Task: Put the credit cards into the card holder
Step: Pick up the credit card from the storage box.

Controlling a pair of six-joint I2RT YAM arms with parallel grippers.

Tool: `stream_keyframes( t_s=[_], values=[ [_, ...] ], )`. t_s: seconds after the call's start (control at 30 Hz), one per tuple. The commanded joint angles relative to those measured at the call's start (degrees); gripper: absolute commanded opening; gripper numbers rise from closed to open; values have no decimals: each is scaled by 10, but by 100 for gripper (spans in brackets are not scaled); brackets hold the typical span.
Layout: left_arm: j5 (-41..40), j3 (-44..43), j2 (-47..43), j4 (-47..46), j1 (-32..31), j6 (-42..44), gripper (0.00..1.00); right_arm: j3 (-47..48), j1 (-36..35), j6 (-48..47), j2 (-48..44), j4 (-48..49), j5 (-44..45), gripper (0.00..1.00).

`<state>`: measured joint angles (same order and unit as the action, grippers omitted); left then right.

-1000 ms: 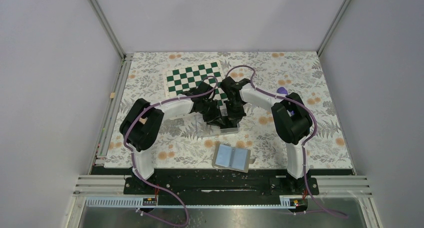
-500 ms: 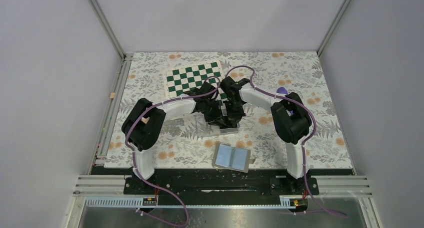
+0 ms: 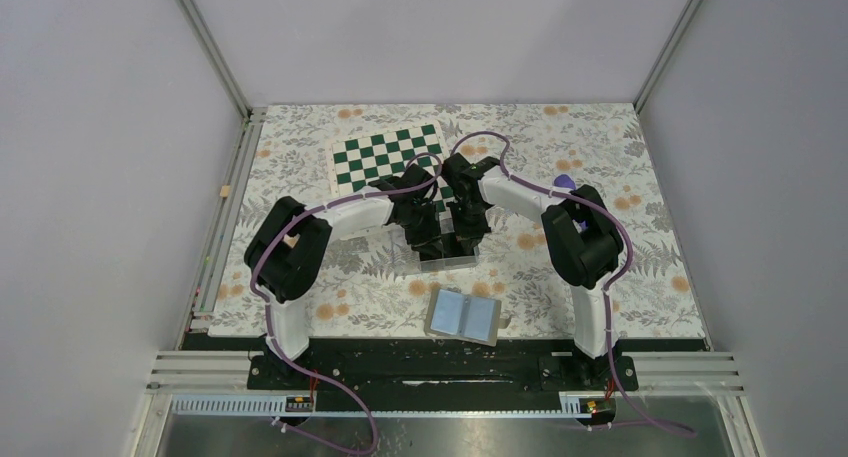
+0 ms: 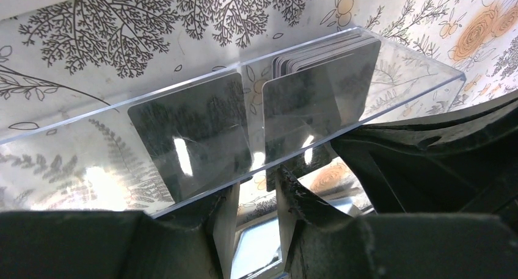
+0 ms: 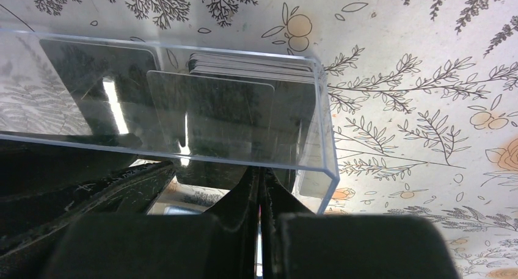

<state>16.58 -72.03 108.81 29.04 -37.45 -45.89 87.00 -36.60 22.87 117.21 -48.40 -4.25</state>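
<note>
The two arms meet at the middle of the table (image 3: 610,277). Both claws are down at the card holder (image 3: 449,261).

The left claw (image 4: 255,190) has its fingers (image 4: 217,215) a narrow way apart, with the tips right at the near lower edge of the holder (image 4: 421,74). I cannot tell whether they pinch the clear wall or only rest against it. Just ahead of this claw, one black card (image 4: 189,132) stands alone in the compartment to its left. A stack of cards (image 4: 317,77) stands upright in the compartment to its right.

The right claw (image 5: 259,181) is closed tight, finger against finger, with nothing visible between them. Its tips sit under the near wall of the holder (image 5: 322,114). Straight ahead of it, one card (image 5: 211,114) leans face-on in front of the stack (image 5: 250,64). The lone card (image 5: 98,77) is off to its left, in the other compartment.

An open wallet (image 3: 463,317) lies on the table behind both claws, toward the arm bases. A green checkered board (image 3: 385,152) lies beyond them.
</note>
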Motion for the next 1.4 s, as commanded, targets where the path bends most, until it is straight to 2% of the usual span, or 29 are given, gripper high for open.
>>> stream_keyframes(
  t_s=[0.0,0.27,0.6,0.9,1.1,1.37],
  values=[
    [-15,-6,-4,2,-3,9,29,-6,-6,2,21,-6,-13,0],
    [-14,6,-38,-11,4,23,30,3,-6,2,14,-11,-16,0],
    [27,23,5,-56,13,-20,30,4,-6,-2,17,-17,-13,0],
    [4,-21,49,-12,2,-23,29,-10,-6,-2,16,-9,-30,0],
    [-30,-78,80,51,-21,0,29,-19,-4,7,15,0,-50,0],
    [-47,-90,80,76,-30,21,28,-40,-5,13,12,13,-58,0]
  ],
)
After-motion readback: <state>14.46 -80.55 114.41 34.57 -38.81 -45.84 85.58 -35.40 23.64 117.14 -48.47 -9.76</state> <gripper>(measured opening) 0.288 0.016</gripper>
